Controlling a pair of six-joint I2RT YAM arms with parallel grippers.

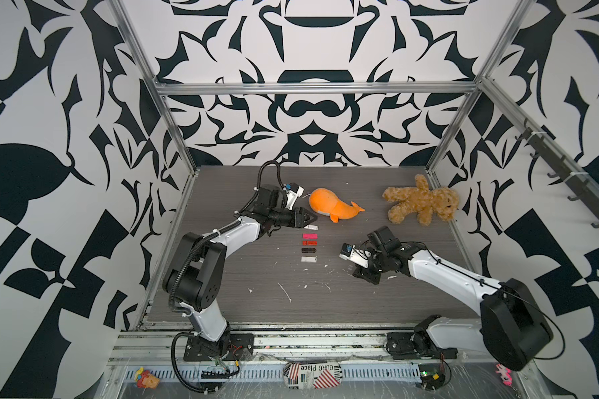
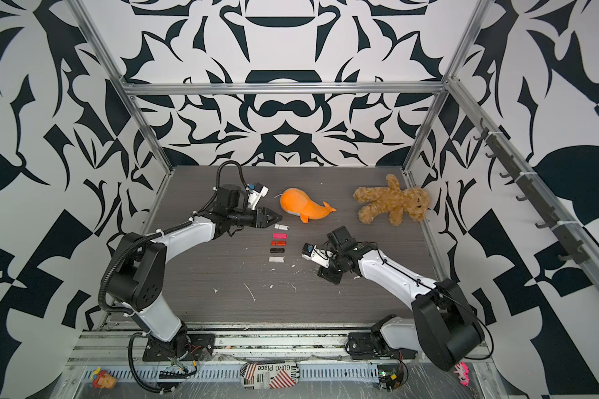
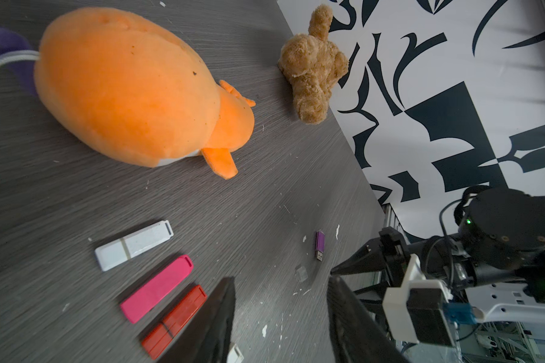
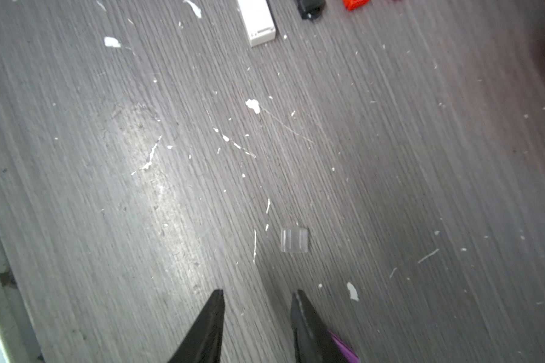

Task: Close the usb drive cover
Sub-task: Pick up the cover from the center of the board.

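Top views: my left fingers [image 1: 312,218] stand apart at the far end of the row of capped drives [image 1: 309,243], just beside the white drive [image 1: 312,227]. My right fingers [image 1: 359,274] point down at the surface [image 1: 256,276], well to the side of that row. I cannot make out the open drive or its cap here. Left wrist view: the purple usb drive [image 3: 320,243] lies flat and uncapped. Its long axis runs toward the clear cap [image 3: 302,272], which lies loose just off the bared plug end, not touching it. The right arm's fingertip sits near both, while my left fingers [image 3: 221,317] are apart with nothing between them. Right wrist view: my right fingers [image 4: 299,314] are apart with only bare surface in the gap. The clear cap [image 4: 294,240] lies just ahead of the tips, offset toward the finger whose outer face has the purple body [image 4: 343,347] alongside, so neither piece is gripped. Only the left wrist view shows the plug and which way it faces, and only this view shows the empty gap. I judge the right arm far nearer, and the move depends on lining the cap's mouth up with the plug along the drive's axis.
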